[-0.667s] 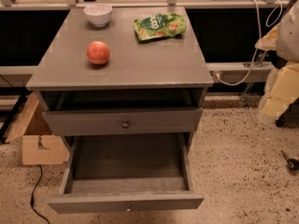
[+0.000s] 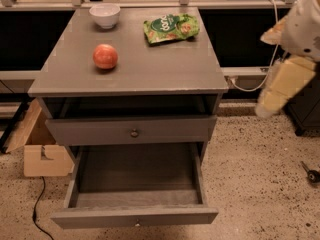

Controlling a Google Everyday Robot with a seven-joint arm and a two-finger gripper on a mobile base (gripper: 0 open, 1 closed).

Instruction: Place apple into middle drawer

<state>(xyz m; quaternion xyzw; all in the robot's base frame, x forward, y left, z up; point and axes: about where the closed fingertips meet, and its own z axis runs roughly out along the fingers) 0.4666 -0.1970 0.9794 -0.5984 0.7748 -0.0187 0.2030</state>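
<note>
The red-orange apple (image 2: 105,56) sits on the left part of the grey cabinet top (image 2: 150,69). The middle drawer (image 2: 135,216) is the lower front with a small dark knob. It is pulled out wide, and its inside shows bare. The partly open knobbed front (image 2: 134,132) sits directly above it. My gripper (image 2: 266,106) is at the blurred lower end of the white and yellow arm, to the right of the cabinet. It hangs in the air well above the cabinet top, well apart from the apple.
A white bowl (image 2: 105,15) and a green snack bag (image 2: 171,28) lie at the back of the cabinet top. A cardboard box (image 2: 42,156) stands on the floor at the left. A cable (image 2: 37,209) runs by the drawer's left corner. Speckled floor lies at the right.
The arm with my gripper has shifted a little to the left, toward the cabinet. The apple, the bowl, the bag and the drawer have not moved.
</note>
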